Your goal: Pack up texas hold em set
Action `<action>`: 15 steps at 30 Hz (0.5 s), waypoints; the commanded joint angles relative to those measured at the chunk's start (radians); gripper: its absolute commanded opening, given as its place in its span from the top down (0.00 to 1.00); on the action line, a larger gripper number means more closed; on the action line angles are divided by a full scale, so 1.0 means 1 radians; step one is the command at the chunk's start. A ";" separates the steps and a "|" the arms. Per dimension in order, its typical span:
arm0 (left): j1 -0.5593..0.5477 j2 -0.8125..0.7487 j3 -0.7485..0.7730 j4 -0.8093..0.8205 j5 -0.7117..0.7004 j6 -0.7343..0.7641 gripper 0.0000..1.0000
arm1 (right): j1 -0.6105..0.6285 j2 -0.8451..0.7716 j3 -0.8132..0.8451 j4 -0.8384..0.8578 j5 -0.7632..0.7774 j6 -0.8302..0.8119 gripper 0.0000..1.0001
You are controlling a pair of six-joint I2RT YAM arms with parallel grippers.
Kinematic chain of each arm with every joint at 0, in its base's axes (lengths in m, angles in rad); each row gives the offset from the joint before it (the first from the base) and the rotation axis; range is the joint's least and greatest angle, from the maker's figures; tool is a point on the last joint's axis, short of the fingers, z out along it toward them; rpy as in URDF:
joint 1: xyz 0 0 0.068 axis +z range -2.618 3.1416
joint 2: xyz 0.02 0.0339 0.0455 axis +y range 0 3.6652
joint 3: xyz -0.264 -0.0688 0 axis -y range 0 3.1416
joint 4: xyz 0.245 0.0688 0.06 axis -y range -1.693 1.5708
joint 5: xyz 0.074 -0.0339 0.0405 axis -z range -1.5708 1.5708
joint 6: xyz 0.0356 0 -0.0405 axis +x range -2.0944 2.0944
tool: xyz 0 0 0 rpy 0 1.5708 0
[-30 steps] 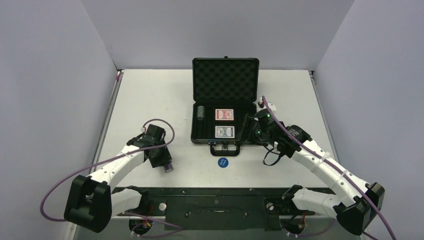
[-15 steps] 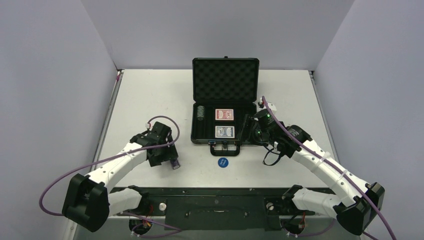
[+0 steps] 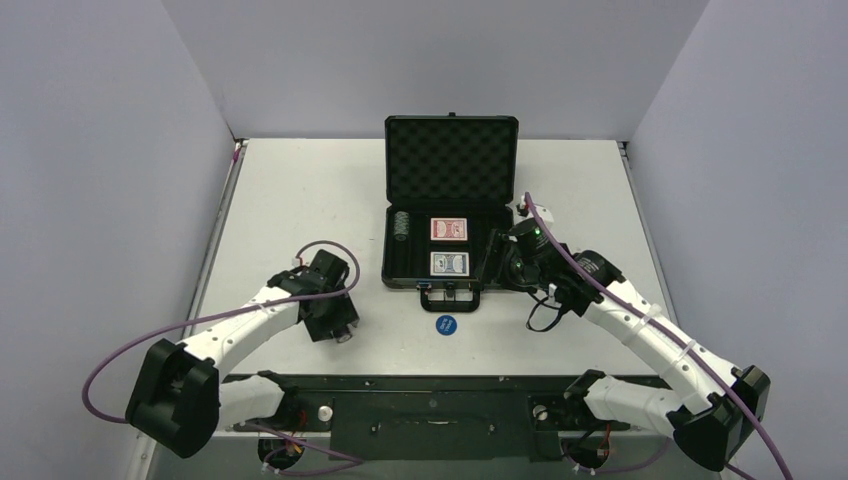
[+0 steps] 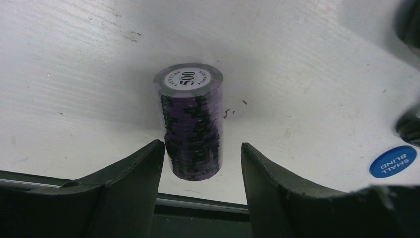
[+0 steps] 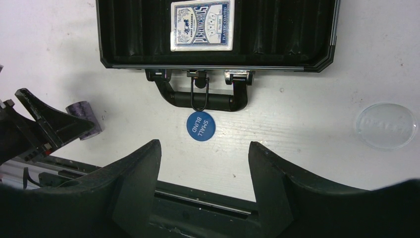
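Note:
The black case point(image 3: 451, 160) lies open at the table's middle. It holds a red deck point(image 3: 450, 229), a blue deck point(image 3: 450, 264) and a chip stack point(image 3: 401, 226). The case front point(image 5: 114, 62) and blue deck point(image 5: 201, 25) show in the right wrist view. A purple chip stack point(image 4: 192, 124), marked 500, is on the table between my left gripper's point(image 4: 202, 148) open fingers, with a gap on its right side. It also shows in the top view point(image 3: 344, 337). My right gripper point(image 5: 203, 148) is open and empty, above the blue disc point(image 5: 200, 125). A clear disc point(image 5: 386, 125) lies to the right.
The case's handle point(image 5: 200, 96) points at the near edge, with the blue disc point(image 3: 445, 324) just in front of it. The black base rail point(image 3: 440, 395) runs along the near table edge. Grey walls enclose the table on three sides.
My left gripper has moved right, towards the blue disc, with the purple stack at its tip throughout. The right arm has not moved.

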 commanded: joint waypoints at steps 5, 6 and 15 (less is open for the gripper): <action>-0.010 0.056 -0.002 0.004 -0.035 -0.022 0.51 | 0.009 -0.046 -0.009 -0.005 0.026 0.018 0.39; -0.010 0.057 -0.003 0.006 -0.037 -0.020 0.54 | 0.008 -0.044 -0.008 -0.004 0.024 0.018 0.39; -0.011 0.048 -0.008 0.013 -0.095 0.026 0.64 | 0.009 -0.041 -0.008 -0.005 0.023 0.017 0.39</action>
